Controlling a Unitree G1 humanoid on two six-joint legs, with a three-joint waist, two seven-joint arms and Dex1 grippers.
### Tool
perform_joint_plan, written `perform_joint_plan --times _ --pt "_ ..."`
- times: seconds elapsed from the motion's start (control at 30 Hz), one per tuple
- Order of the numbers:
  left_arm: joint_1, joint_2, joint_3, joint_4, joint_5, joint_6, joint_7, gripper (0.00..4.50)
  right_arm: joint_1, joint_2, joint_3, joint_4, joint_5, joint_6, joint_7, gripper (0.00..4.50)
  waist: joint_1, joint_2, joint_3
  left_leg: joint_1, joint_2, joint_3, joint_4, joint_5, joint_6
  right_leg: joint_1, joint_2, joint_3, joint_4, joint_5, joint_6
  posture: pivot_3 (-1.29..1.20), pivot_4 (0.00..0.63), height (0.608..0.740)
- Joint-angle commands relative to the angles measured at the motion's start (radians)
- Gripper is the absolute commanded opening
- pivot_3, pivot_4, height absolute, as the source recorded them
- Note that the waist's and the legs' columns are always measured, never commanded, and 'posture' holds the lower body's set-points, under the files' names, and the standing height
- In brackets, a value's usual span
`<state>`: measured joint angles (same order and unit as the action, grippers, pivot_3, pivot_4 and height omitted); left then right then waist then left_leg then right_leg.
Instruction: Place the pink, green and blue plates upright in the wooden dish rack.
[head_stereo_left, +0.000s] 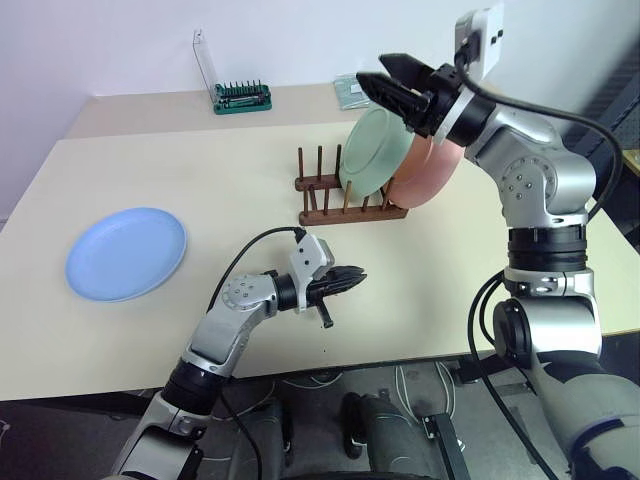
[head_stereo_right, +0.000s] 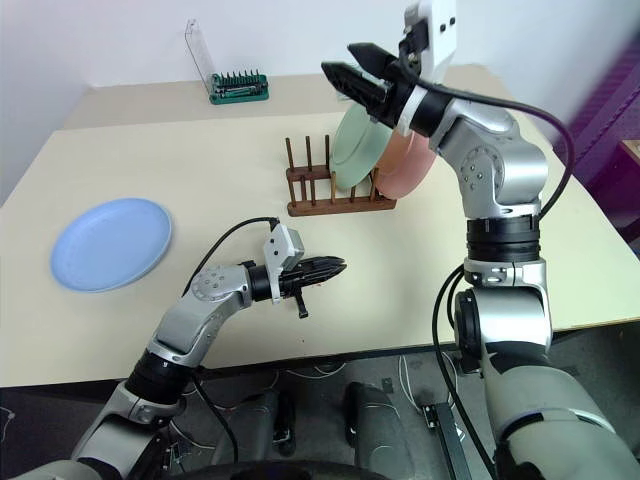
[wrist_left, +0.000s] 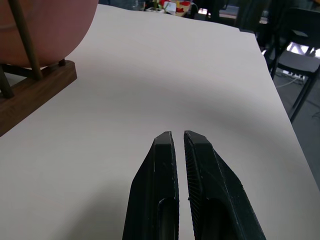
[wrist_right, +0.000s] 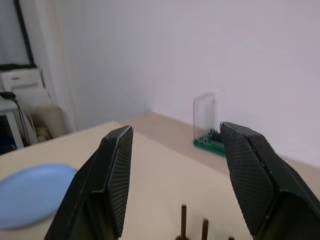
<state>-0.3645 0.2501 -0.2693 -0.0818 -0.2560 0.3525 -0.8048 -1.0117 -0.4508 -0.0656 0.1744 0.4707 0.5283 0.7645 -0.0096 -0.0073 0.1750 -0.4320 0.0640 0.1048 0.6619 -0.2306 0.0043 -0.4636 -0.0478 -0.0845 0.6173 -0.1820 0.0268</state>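
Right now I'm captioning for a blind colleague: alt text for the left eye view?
Green plate and pink plate stand upright in the wooden dish rack; the open right claw hovers above. The blue plate lies flat on the table.

place: lab | cues: bare table (head_stereo_left: 450, 290), floor cables (head_stereo_left: 420, 385), screwdriver-bit holder (head_stereo_left: 242, 96)

A pale beige bench (head_stereo_left: 200, 170) fills the middle of the frame — a plain white wall (head_stereo_left: 120, 40) across the top, cables on a dark floor (head_stereo_left: 400, 390) along the bottom edge.
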Motion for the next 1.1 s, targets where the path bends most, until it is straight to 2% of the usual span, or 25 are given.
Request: perform_joint_plan --times 0.03,0.07,0.23,0.3,0.43,0.47,0.53,0.63,0.77,0.93,1.1 --pt "0.005 0.005 0.051 -0.05 -0.046 0.022 0.009 0.85 0.049 -0.028 0.097 -0.137 -0.076 -0.09 0.072 2.83 -0.003 0.0 0.0 0.0 0.0 0.0 0.0 0.0 0.0 0.0 0.0 0.0 0.0 0.0 0.0 0.0 0.15 0.73" --pt "0.01 0.011 0.056 -0.056 -0.052 0.034 0.01 1.08 0.062 -0.024 0.108 -0.15 -0.082 -0.093 0.073 2.83 -0.004 0.0 0.0 0.0 0.0 0.0 0.0 0.0 0.0 0.0 0.0 0.0 0.0 0.0 0.0 0.0 0.15 0.73" --pt "0.03 0.0 0.129 -0.11 -0.113 0.081 0.058 3.51 0.104 -0.004 0.16 -0.172 -0.14 -0.129 0.061 2.83 -0.002 0.0 0.0 0.0 0.0 0.0 0.0 0.0 0.0 0.0 0.001 0.0 0.001 0.0 0.0 0.0 0.15 0.73" --pt "0.024 -0.022 0.226 -0.147 -0.148 0.096 0.155 4.41 0.136 -0.025 0.233 -0.199 -0.217 -0.194 0.092 2.83 -0.001 0.0 0.0 0.0 0.0 0.0 0.0 0.0 0.0 0.0 0.001 0.0 0.001 -0.001 -0.001 0.0 0.15 0.73" --pt "0.025 -0.043 0.393 -0.204 -0.127 0.074 0.369 4.49 0.173 -0.005 0.311 -0.233 -0.29 -0.252 0.095 2.83 -0.003 0.0 0.0 0.0 0.0 0.0 0.0 0.0 0.0 0.0 0.0 0.0 0.0 0.0 0.0 0.0 0.15 0.73" --pt "0.011 -0.045 0.485 -0.187 -0.085 0.08 0.511 4.49 0.174 0.016 0.326 -0.225 -0.308 -0.256 0.079 2.83 -0.004 0.0 0.0 0.0 0.0 0.0 0.0 0.0 0.0 0.0 0.001 0.0 0.0 0.0 0.001 0.0 0.15 0.73" --pt "-0.008 -0.046 0.586 -0.163 -0.042 0.096 0.676 4.49 0.174 0.039 0.34 -0.213 -0.329 -0.261 0.061 2.83 -0.004 -0.001 0.001 0.0 0.0 0.0 0.0 0.0 0.0 0.0 0.001 0.0 0.001 0.001 0.001 0.0 0.15 0.73" --pt "-0.024 -0.053 0.778 -0.207 -0.05 0.194 0.906 4.49 0.187 0.065 0.355 -0.202 -0.349 -0.271 0.059 2.83 -0.004 -0.002 0.001 0.001 0.001 0.0 0.0 0.0 0.0 0.0 0.002 -0.001 0.001 0.001 0.001 0.0 0.15 0.73" --pt "-0.05 -0.137 1.035 -0.305 -0.142 0.37 1.206 4.49 0.198 0.088 0.37 -0.185 -0.357 -0.282 0.074 2.83 -0.001 -0.005 0.0 0.001 0.001 0.0 0.0 0.0 0.0 0.001 0.0 0.0 0.0 0.001 0.001 0.0 0.15 0.73" --pt "-0.05 -0.199 1.123 -0.429 -0.275 0.542 1.31 4.49 0.202 0.102 0.379 -0.157 -0.366 -0.304 0.093 2.83 0.017 -0.011 0.0 0.001 0.0 -0.001 0.002 0.0 -0.001 0.004 -0.002 -0.002 -0.001 0.001 0.001 0.0 0.15 0.73" --pt "-0.085 -0.285 1.241 -0.426 -0.377 0.602 1.487 4.49 0.204 0.114 0.384 -0.138 -0.377 -0.322 0.098 2.83 0.02 -0.013 0.0 0.001 0.0 -0.001 0.003 0.0 -0.001 0.004 -0.002 -0.002 -0.001 0.0 -0.001 0.0 0.15 0.73"
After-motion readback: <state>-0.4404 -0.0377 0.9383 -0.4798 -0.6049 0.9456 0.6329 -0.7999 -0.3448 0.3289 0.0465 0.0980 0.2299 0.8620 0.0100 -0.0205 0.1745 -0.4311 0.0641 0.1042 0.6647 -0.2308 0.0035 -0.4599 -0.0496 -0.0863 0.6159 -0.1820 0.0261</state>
